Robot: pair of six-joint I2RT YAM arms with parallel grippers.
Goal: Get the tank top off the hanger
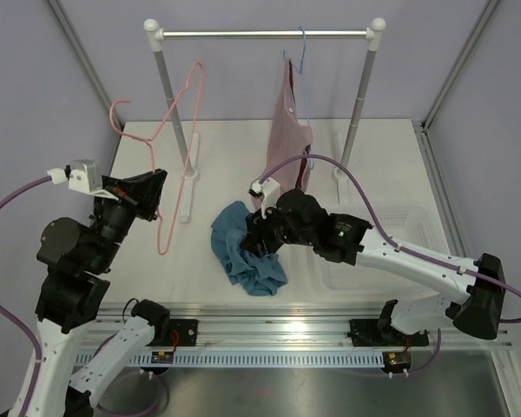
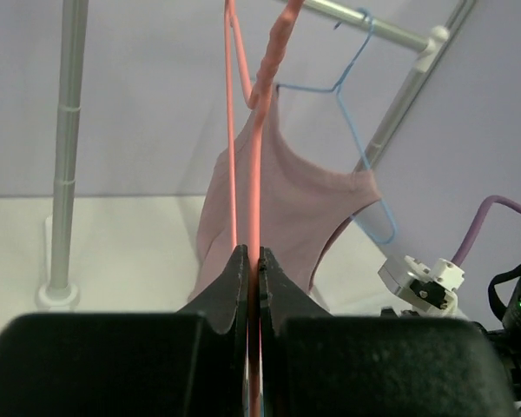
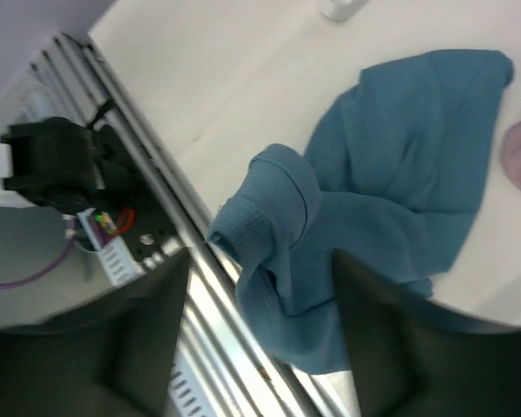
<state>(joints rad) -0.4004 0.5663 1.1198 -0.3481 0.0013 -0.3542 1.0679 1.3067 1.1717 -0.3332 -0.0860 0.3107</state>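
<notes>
1. the tank top lies crumpled on the table near its front edge, just behind the metal rail. open white surface spreads behind it and to its left, up to the rack's feet.
2. the right gripper hangs over the near side of the heap with its fingers spread. a raised fold of teal cloth stands between them, unpinched.
3. the left gripper is pressed together on the wire of the hanger at the table's left side. the hanger carries no cloth, its hook is off the rack rail, and it sits well apart from the tank top.
4. a clear bin sits at the table's right side, and the right arm crosses over it. we cannot tell its contents.
5. a dusty pink tank top hangs from a light blue hanger on the rack rail, behind the right gripper.
6. the rack's left post stands just beside the held hanger.
</notes>
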